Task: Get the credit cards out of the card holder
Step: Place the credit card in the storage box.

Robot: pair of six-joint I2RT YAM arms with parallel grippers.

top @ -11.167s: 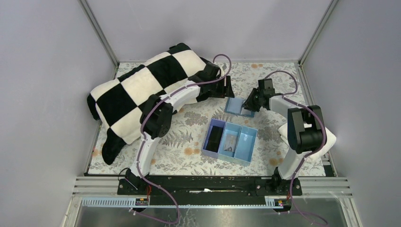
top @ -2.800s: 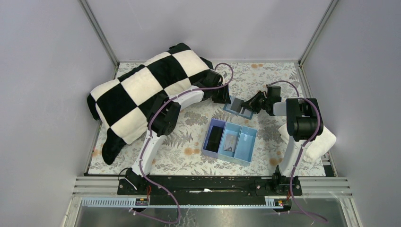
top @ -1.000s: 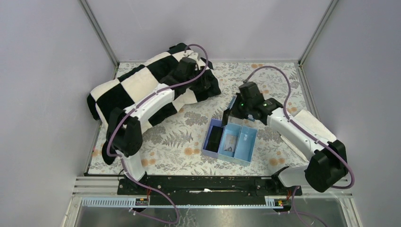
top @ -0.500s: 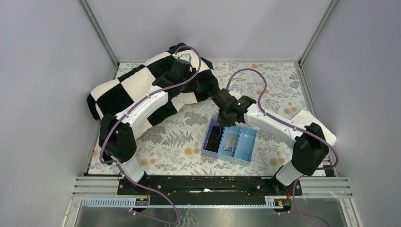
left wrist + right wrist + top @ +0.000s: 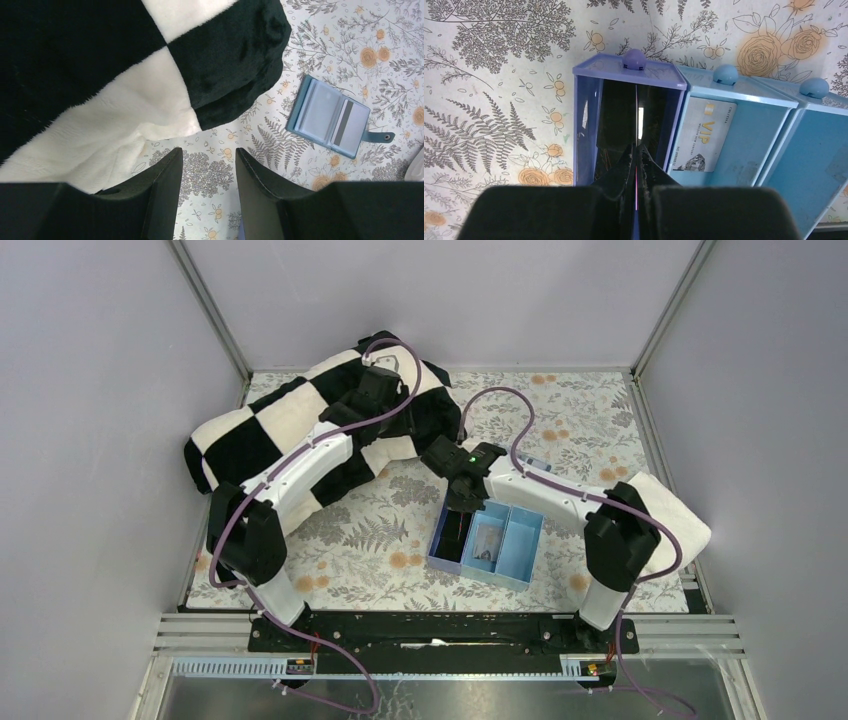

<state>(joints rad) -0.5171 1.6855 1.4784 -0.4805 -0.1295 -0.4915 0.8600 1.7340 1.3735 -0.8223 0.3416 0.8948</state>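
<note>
Gold "VIP" on pale card (image 5: 705, 134) in tray's (image 5: 754, 96) mid compartment; other print too small.

Two robot arms (image 5: 300, 465) (image 5: 545, 492), one checkered blanket (image 5: 300, 410), one white cloth (image 5: 675, 520), one floral table cover (image 5: 370, 540), one tray (image 5: 634, 71) with three compartments, one open wallet (image 5: 320, 107), three cards in view: an edge-on card (image 5: 636, 120), a VIP card (image 5: 704, 132), a striped card (image 5: 350, 125).

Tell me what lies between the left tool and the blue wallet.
Only bare flowered tablecloth, seen in the left wrist view. The left tool is open and empty; the wallet lies spread open beyond it to the right. The checkered blanket sits aside.
</note>
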